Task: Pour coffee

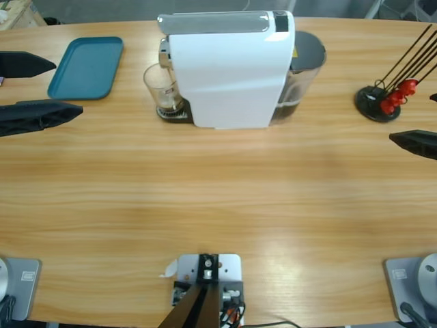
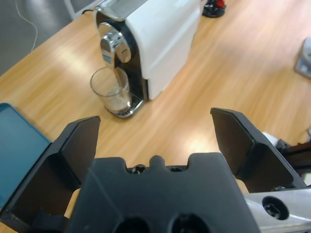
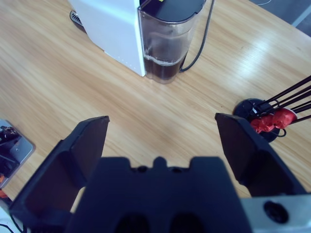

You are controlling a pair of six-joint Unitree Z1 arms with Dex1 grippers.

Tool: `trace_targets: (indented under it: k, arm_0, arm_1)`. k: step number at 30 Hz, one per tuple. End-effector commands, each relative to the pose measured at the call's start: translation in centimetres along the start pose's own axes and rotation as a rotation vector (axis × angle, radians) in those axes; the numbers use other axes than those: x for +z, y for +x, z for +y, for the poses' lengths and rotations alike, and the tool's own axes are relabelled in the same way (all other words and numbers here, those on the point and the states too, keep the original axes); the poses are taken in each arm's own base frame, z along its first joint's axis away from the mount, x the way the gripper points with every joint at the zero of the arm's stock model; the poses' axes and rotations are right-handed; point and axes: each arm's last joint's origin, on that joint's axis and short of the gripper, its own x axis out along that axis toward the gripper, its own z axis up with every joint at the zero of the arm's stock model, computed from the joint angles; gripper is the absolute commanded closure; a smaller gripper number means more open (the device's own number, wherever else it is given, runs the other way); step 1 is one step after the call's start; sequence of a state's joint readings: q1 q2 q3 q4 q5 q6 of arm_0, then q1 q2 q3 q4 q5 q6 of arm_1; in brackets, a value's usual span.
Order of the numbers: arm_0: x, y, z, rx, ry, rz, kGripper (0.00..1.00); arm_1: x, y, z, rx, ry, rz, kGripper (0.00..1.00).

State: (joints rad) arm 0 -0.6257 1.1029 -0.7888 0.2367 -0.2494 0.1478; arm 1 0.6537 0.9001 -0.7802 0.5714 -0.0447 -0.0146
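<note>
Bare table (image 1: 218, 198) lies between the coffee machine (image 1: 232, 72) and both arms.

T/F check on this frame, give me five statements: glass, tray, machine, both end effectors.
1. The glass stands under the spout of the coffee machine. True.
2. The left end effector is shut on the glass. False: its jaws are open and nothing is between them; the glass stands apart, ahead of it.
3. The teal tray has a cup on it. False: nothing is on it.
4. The right end effector is open, with nothing held. True.
5. The glass is full to the brim. False: it is empty.
</note>
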Motion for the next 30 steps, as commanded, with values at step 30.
trace_targets:
  k: [30]
  arm_0:
    - [-1.33,0.82,0.74,0.092,-0.033,0.185,0.000]
  arm_1:
    - [-1.05,0.07,0.16,0.019,-0.018,0.009,0.013]
